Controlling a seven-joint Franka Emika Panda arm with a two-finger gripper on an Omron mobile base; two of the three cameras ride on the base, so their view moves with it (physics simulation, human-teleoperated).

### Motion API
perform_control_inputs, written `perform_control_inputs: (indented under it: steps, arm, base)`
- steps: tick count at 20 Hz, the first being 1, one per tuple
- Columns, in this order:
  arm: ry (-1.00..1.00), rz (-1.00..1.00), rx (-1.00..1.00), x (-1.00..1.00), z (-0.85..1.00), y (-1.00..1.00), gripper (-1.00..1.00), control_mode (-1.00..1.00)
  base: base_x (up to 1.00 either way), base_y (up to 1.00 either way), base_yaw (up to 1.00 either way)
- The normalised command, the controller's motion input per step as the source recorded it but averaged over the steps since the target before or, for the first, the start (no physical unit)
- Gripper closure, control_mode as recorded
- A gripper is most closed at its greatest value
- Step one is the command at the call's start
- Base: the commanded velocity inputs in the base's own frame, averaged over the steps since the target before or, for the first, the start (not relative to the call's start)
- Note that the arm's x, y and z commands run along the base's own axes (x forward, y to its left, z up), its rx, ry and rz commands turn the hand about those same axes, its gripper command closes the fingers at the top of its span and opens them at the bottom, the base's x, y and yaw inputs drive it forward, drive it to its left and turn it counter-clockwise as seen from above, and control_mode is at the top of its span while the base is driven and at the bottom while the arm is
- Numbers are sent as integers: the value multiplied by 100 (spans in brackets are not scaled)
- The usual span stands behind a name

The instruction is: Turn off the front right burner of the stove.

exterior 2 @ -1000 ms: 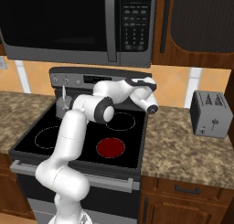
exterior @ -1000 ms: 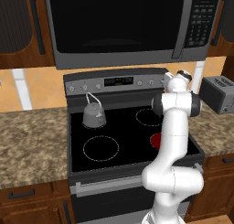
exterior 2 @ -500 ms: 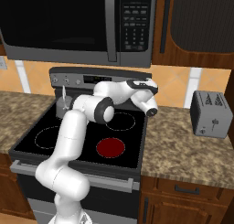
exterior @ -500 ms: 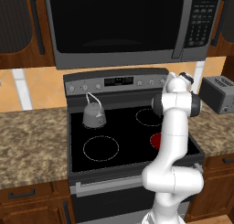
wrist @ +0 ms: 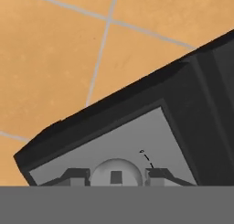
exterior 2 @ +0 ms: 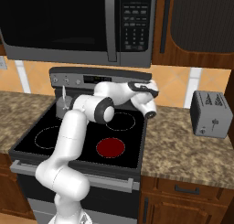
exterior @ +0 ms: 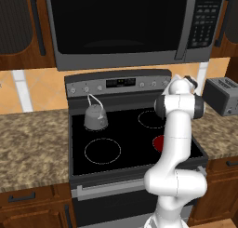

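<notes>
Reaching toward the right end of the stove's (exterior 2: 77, 141) grey back panel (exterior: 116, 83), the claw (exterior 2: 154, 87) sits at centre-right of the right base view, up against the panel's corner where it meets the orange tiled wall (wrist: 68, 49). In the hand view a rounded grey knob (wrist: 116, 173) lies at bottom centre, directly ahead of the claw and between its two fingertips (wrist: 75, 175), one on each side of it. The tips look spread around the knob, though the picture cuts them off so low that I cannot tell whether they actually touch it.

The front right burner (exterior 2: 110, 147) glows solid red at lower centre of the right base view, well below and to the left of the claw in that frame; in the left base view its red edge peeks out just left of the white forearm. So the burner is on and the task is not yet done.

What the coming move likely turns on is that the knob's axis points straight out of the panel toward the claw, so closing on it and rolling the wrist should be enough.

A grey kettle (exterior: 95, 116) stands on the rear left zone, and a toaster (exterior 2: 210, 114) sits on the stone desk (exterior 2: 183, 150) at right, both well apart from the claw.
</notes>
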Motion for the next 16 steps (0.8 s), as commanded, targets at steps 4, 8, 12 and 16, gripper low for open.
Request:
perform_control_inputs:
  steps: [4,8,12,16]
  arm:
    - [0,0,29,0,0,0,100,-100]
    - [0,0,31,0,0,0,100,-100]
    - [1,0,32,0,3,0,100,-100]
    - [2,0,37,0,12,0,100,-100]
  base:
    - [0,0,0]
    - [0,0,0]
    - [0,0,0]
    - [0,0,0]
